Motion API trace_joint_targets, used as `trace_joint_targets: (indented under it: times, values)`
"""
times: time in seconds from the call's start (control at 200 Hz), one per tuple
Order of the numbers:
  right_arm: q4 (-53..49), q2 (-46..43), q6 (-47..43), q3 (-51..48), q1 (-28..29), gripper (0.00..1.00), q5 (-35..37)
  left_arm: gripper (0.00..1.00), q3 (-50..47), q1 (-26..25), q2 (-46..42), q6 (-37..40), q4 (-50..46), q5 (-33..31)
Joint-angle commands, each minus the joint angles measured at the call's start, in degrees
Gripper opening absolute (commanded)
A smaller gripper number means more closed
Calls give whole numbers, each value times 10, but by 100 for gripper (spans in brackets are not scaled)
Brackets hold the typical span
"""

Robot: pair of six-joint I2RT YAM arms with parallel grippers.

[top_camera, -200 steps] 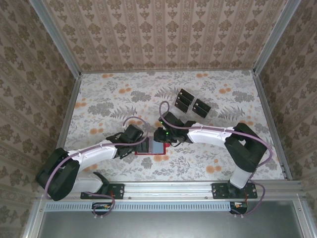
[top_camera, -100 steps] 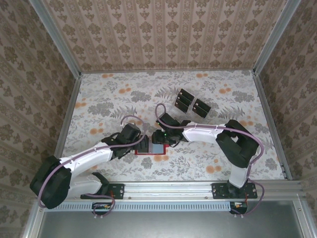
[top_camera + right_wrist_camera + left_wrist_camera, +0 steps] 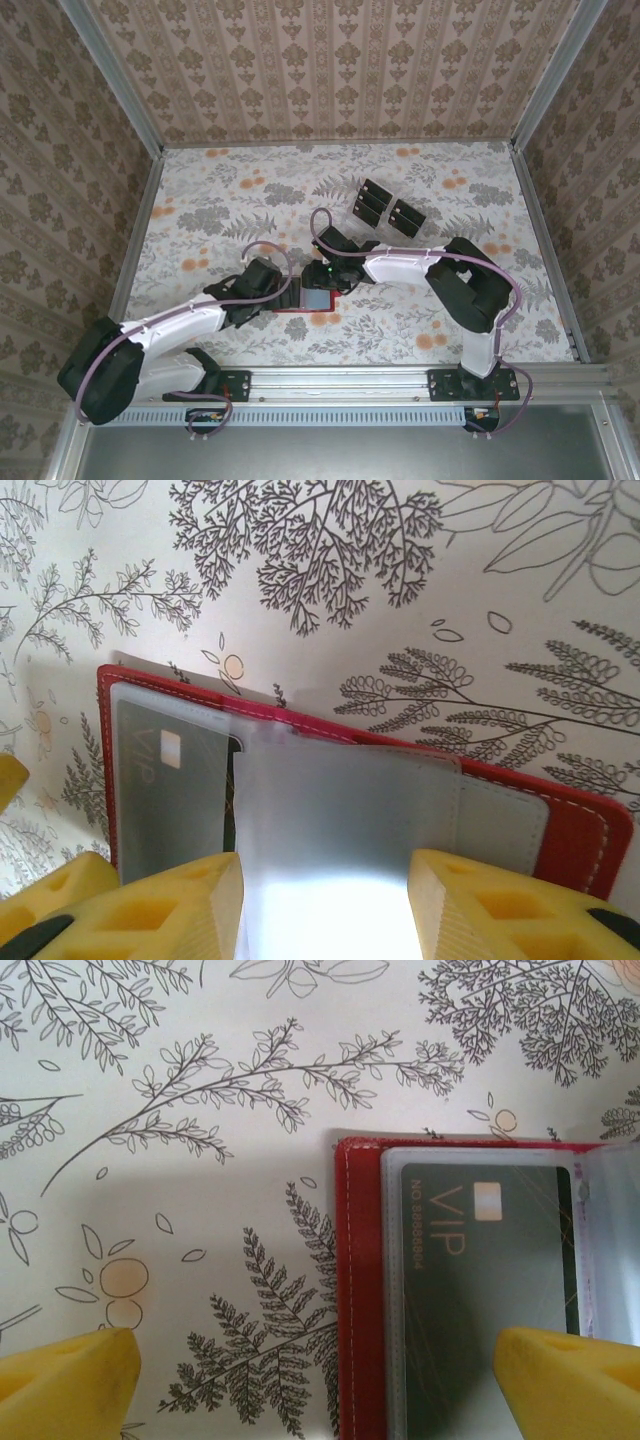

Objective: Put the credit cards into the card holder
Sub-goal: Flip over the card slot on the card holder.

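Note:
The red card holder (image 3: pixel 310 303) lies open on the flowered table between my two grippers. One dark credit card (image 3: pixel 480 1280) marked VIP sits inside its clear sleeve at the left half (image 3: pixel 170 790). More black credit cards (image 3: pixel 385 210) rest in a clear tray farther back. My left gripper (image 3: pixel 320 1390) is open wide and straddles the holder's left red edge (image 3: pixel 362 1290), one finger over the table and one over the card. My right gripper (image 3: pixel 325 910) hovers open over the holder (image 3: pixel 590 830), with a loose clear sleeve flap (image 3: pixel 340 820) lying between its yellow fingers.
The clear divided tray (image 3: pixel 358 212) stands behind and to the right of the holder. Patterned walls with metal corner rails (image 3: pixel 135 230) close in the table on three sides. Both arm bases are bolted to the near rail (image 3: pixel 340 383).
The right gripper's jaws have spread wider over the holder. Its arm has folded in a little to the left, and the left arm has shifted slightly at the holder's left edge.

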Motion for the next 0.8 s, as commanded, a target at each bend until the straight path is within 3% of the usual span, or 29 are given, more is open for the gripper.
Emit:
trace_joint_targets:
  times: [0.0, 0.385, 0.795]
  values:
    - [16, 22, 35, -6, -1, 49, -28, 100, -13, -8, -19, 17, 16, 6]
    - [56, 28, 84, -25, -6, 49, -40, 100, -36, -43, -42, 21, 68, 4]
    - [68, 24, 99, -35, -8, 49, -40, 100, -26, -69, -8, 39, 107, -7]
